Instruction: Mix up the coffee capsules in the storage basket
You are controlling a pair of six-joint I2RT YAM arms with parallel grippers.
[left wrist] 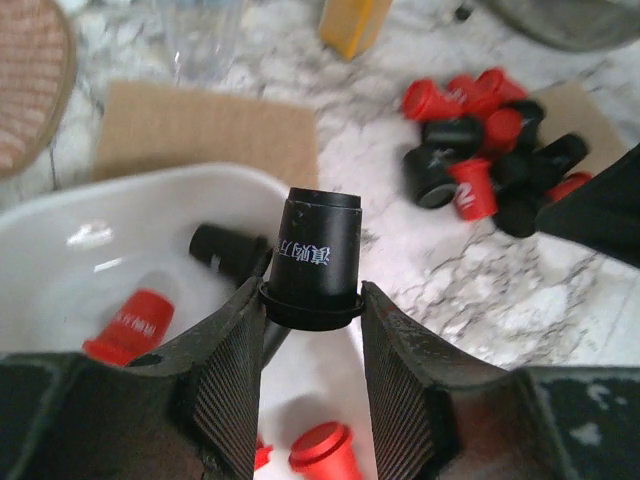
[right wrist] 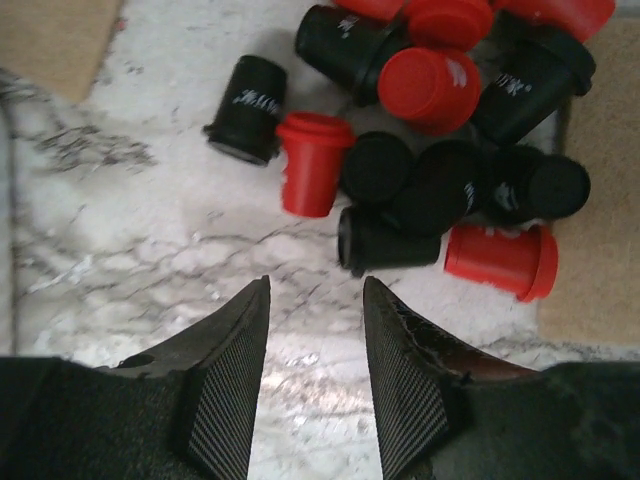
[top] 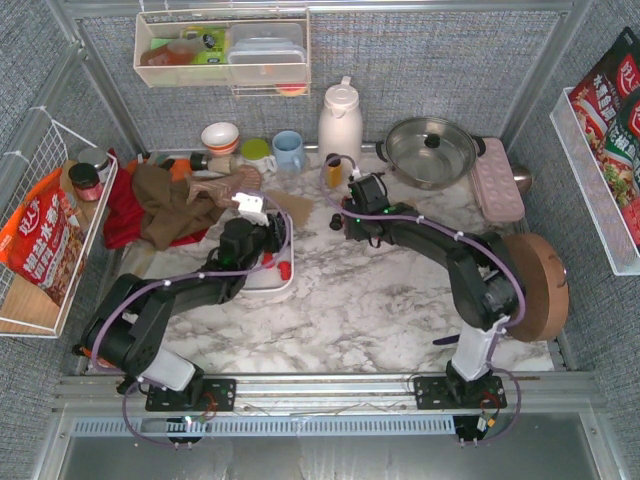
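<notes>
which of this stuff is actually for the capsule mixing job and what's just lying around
For the job: storage basket; loose pile of red and black capsules; black capsule between the left fingers.

Lying about: white jug; lidded pot; pink tray; blue mug; brown cloth.

from above, the left arm [top: 190, 285] hides most of the basket [top: 272, 290]; the right wrist view's edge crops several capsules [right wrist: 555, 15].
</notes>
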